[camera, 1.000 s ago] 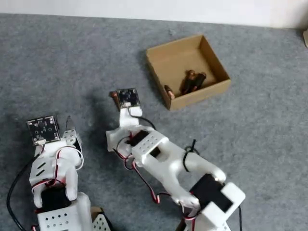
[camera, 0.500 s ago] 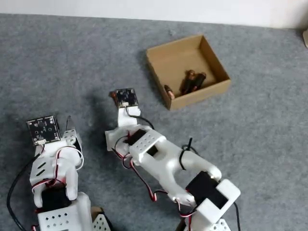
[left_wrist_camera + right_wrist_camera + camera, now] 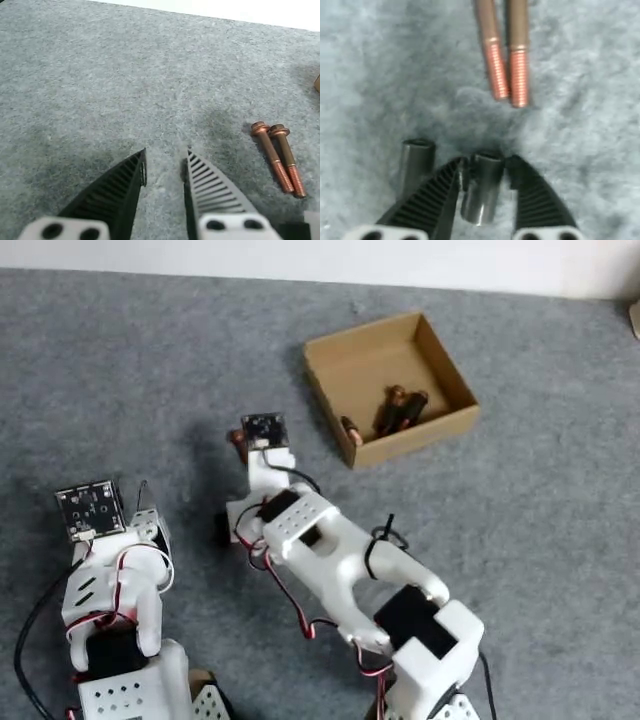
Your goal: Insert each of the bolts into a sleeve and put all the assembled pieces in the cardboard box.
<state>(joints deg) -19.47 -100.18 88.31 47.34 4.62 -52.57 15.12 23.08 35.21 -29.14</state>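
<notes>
an open square brown cardboard box [image 3: 420, 436] sits on the grey felt-covered counter [image 3: 150, 350]. several copper-coloured metal pieces [image 3: 400, 408] lie inside it by the near wall. the white plastic right arm [image 3: 330, 560] stretches toward the box, its small black camera board [image 3: 263, 428] near the box's left corner. a copper bit [image 3: 237, 440] peeks out just beside the board. the white left arm [image 3: 110, 580] sits well apart at the lower left.
</notes>
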